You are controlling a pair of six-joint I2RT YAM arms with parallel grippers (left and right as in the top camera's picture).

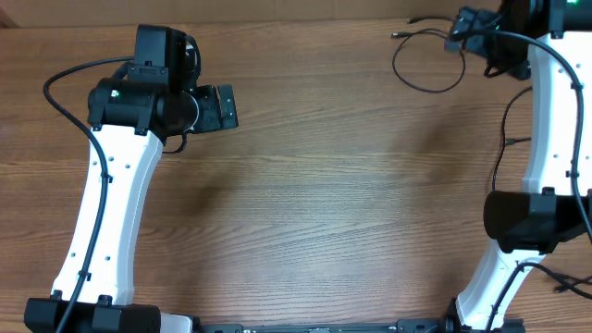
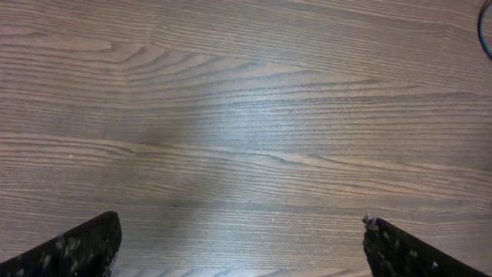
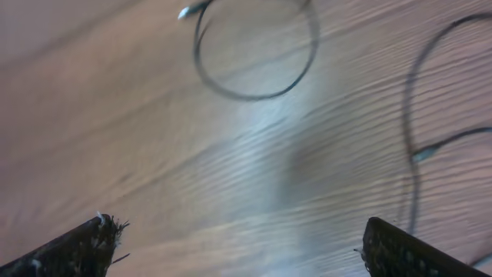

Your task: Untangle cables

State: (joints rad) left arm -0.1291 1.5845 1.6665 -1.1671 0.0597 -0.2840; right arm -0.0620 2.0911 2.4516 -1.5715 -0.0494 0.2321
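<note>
A thin black cable [image 1: 427, 87] lies in a loose loop at the table's far right, its small plug end [image 1: 399, 35] pointing left. My right gripper [image 1: 460, 35] hovers just right of that loop. In the right wrist view the gripper [image 3: 238, 248] is open with nothing between its fingers. The cable loop [image 3: 254, 94] lies ahead of it and a second cable strand [image 3: 410, 131] curves past on the right. My left gripper [image 1: 225, 107] is far away over the left half of the table, open [image 2: 240, 250] over bare wood. Only a sliver of cable [image 2: 487, 37] shows there.
The wooden table [image 1: 314, 203] fills all the views. The white right arm [image 1: 555, 120] stands along the right edge with its own black wire [image 1: 502, 153] hanging beside it. The white left arm [image 1: 111, 213] rises from the front left.
</note>
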